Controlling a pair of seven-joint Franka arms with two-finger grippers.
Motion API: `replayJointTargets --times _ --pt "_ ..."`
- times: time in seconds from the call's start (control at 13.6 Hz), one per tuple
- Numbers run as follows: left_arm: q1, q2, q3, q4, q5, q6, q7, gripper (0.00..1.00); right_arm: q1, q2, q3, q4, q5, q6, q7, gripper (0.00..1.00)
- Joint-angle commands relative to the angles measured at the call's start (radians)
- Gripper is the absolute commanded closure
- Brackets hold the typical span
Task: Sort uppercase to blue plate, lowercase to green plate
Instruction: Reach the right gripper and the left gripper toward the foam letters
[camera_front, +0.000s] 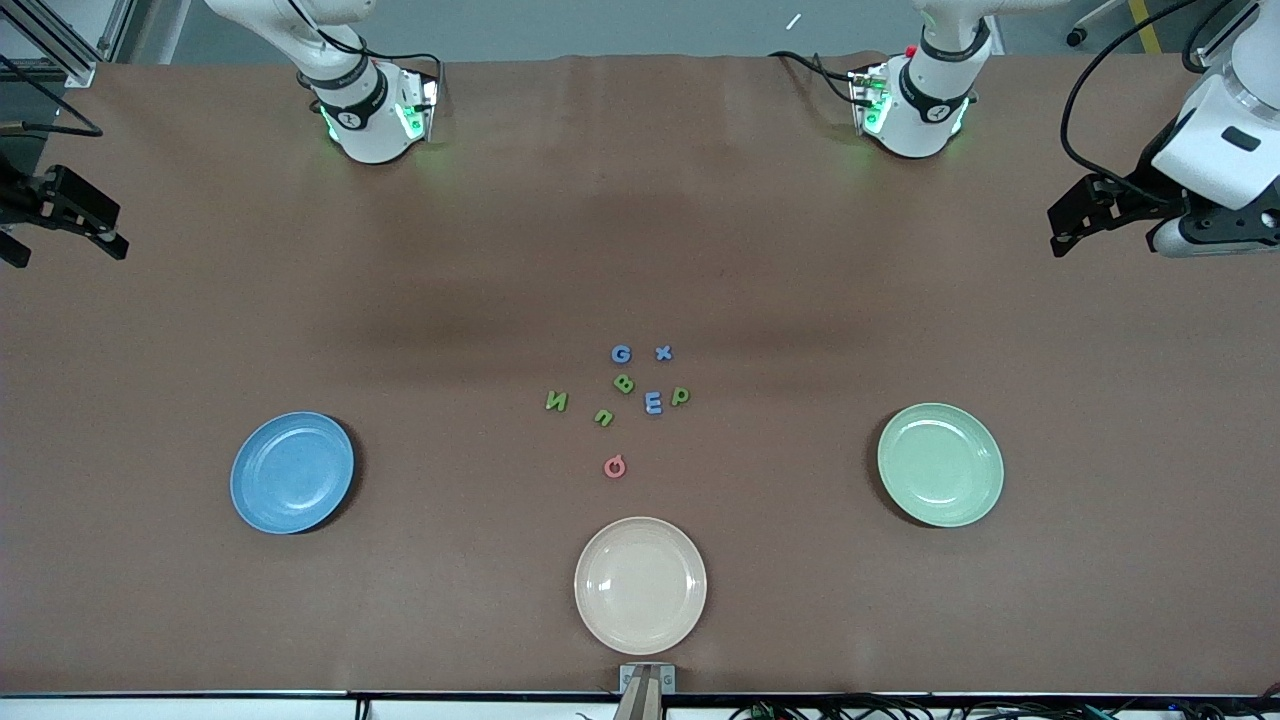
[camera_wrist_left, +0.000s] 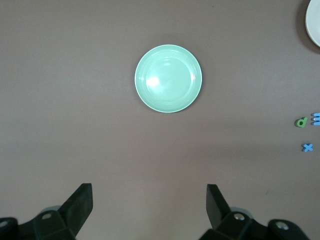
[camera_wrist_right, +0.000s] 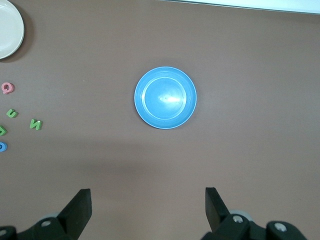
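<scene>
Both plates bare; uppercase (camera_front: 621, 354) and lowercase (camera_front: 653, 402) crowd together just above beige plate (camera_front: 640, 585) (tight cluster). Left gripper (camera_wrist_left: 150, 200), right gripper (camera_wrist_right: 148, 202) fingers spread, waiting at the table ends. Risk: nudging neighbours, misgrabbing.

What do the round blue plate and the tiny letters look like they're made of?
Round medium-blue plate: likely plastic, smooth and semi-glossy; a light glare sits at its centre. Tiny coloured letters: probably foam, matte, flat-cut with no shine. Neither is certain from looks alone.
</scene>
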Motion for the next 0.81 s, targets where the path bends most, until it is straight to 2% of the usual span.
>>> replayJointTargets --times 0.0,0.29,0.59,0.74 --pt "-0.001 0.014 -0.005 0.029 0.009 -0.034 0.015 0.0 0.006 -0.007 -0.004 -0.009 0.01 0.005 0.006 0.0" --pt "-0.018 0.068 -0.014 0.048 0.007 -0.029 -0.008 0.0 0.003 -0.007 -0.004 -0.009 0.01 0.005 0.006 0.0" --pt "-0.111 0.252 -0.043 0.136 0.017 0.027 -0.028 0.0 -0.001 -0.007 -0.002 -0.009 0.01 0.002 0.004 0.0" --pt "-0.174 0.338 -0.045 0.163 0.015 0.11 -0.062 0.0 -0.003 0.004 -0.002 -0.009 0.01 -0.001 0.007 0.0"
